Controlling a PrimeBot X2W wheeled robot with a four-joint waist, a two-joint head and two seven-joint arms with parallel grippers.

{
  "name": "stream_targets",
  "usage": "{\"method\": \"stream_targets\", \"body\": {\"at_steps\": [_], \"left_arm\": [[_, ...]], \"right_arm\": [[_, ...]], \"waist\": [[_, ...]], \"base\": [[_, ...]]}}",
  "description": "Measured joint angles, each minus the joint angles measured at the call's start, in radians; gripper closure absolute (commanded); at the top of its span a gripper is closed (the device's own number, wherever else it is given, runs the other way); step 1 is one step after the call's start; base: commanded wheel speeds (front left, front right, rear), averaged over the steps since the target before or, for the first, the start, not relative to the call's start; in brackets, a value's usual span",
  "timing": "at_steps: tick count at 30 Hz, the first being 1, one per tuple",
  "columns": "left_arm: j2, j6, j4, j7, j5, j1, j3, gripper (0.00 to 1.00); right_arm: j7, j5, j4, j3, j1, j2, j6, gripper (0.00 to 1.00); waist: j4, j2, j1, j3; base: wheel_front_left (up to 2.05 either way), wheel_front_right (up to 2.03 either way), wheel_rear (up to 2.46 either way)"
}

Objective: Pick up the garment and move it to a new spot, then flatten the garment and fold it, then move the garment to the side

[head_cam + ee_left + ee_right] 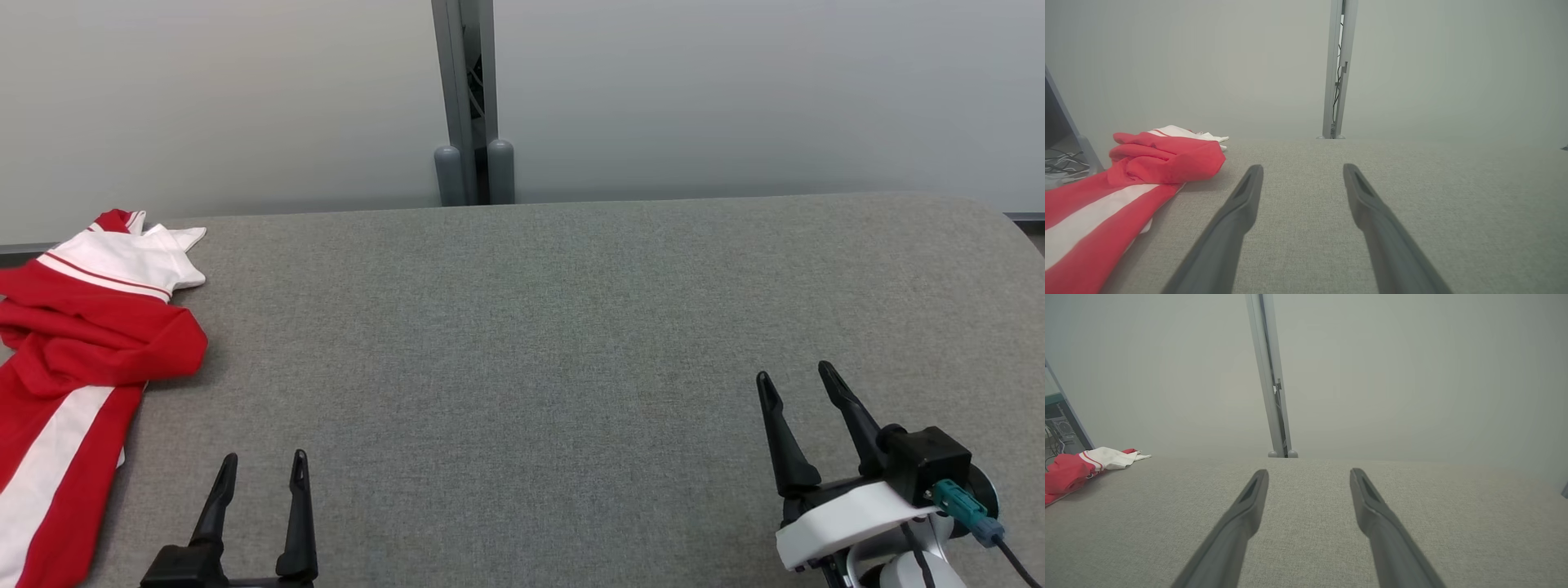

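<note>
Nearest me, along the near edge of the surface [531, 343], my left claw [265, 456] sits toward the left corner and my right claw [793, 371] toward the right corner. Both have their fingers spread wide with nothing between them, and neither touches cloth. A little further in, on the left edge, lies the garment [82, 351], red with white stripes and crumpled in a heap. Its long striped part trails toward the near left corner and its white collar end points to the far left corner. Beyond the far edge a grey post [465, 98] stands against the pale wall.

I judge we are at the very first step, the pickup, not yet begun. Next I need to swing the left claw left to the bunched red fold near it, lower it and pinch a thick layer, while the right claw, well apart, comes across to help carry the garment toward the middle
</note>
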Motion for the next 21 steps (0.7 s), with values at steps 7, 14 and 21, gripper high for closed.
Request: {"method": "stream_targets", "body": {"at_steps": [7, 14, 21], "left_arm": [[0.001, 0.006, 0.009, -0.012, 0.031, 0.002, -0.002, 0.00], [0.002, 0.013, 0.010, -0.017, 0.033, 0.003, -0.001, 0.00], [0.002, 0.013, 0.010, -0.017, 0.007, 0.003, 0.005, 0.00]], "right_arm": [[-0.015, -0.045, 0.010, 0.002, -0.004, -0.001, 0.000, 0.00], [-0.020, -0.065, 0.014, 0.001, -0.007, -0.001, 0.000, 0.00], [-0.020, -0.059, 0.014, -0.002, -0.008, -0.001, 0.000, 0.00]], "waist": [[-0.003, 0.0000, 0.0000, -0.001], [-0.006, 0.0000, 0.0000, -0.005], [-0.005, 0.0000, 0.0000, -0.009]], "base": [[0.00, 0.00, 0.00], [0.00, 0.00, 0.00], [0.00, 0.00, 0.00]]}}
